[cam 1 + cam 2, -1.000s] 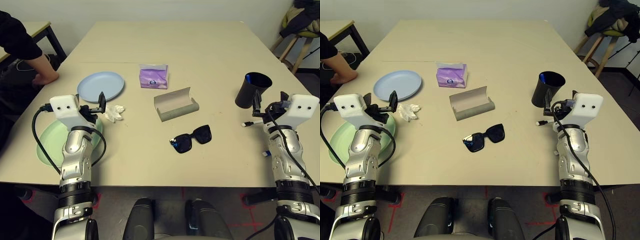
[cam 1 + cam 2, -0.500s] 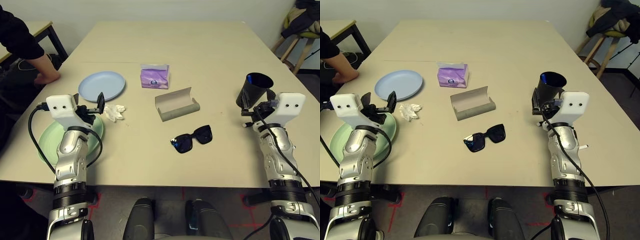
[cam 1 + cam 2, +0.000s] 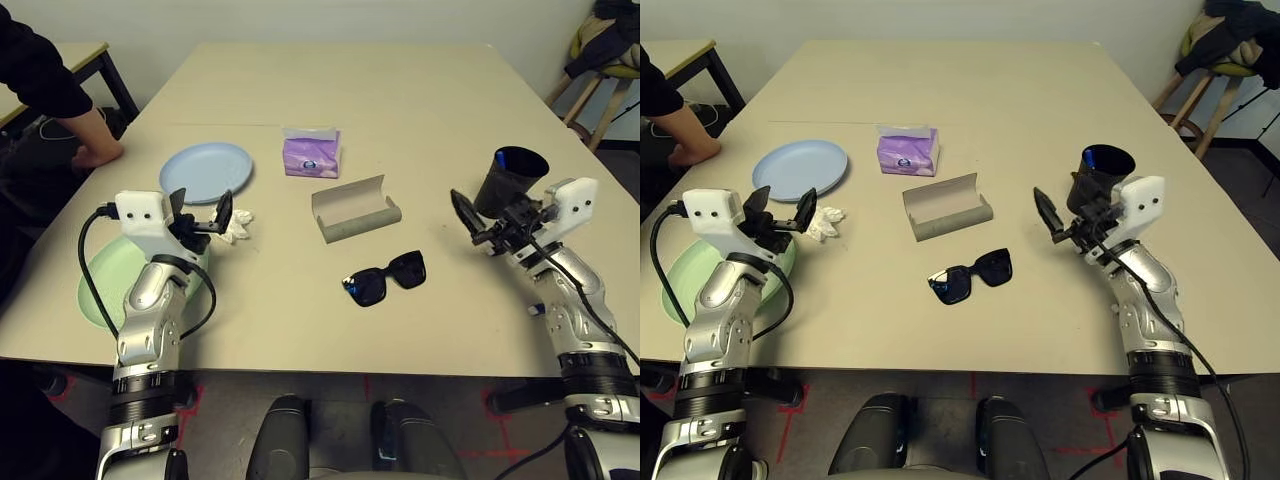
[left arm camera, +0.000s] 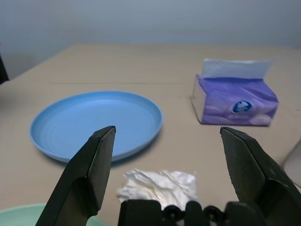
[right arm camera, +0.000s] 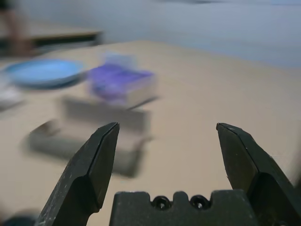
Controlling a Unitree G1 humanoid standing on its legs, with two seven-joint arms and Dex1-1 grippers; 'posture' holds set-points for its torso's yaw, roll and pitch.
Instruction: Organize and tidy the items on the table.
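Plain room, pale wall (image 3: 330, 18)

A wooden stool (image 3: 600, 85) heaped with dark clothes stands beyond the right claw; a smaller black-legged table (image 3: 95, 60) beyond the left.

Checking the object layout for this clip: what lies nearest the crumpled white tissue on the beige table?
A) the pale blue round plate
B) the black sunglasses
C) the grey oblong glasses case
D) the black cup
A: the crumpled white tissue lies just beside the rim of the pale blue round plate; the other three things sit farther across the beige table.
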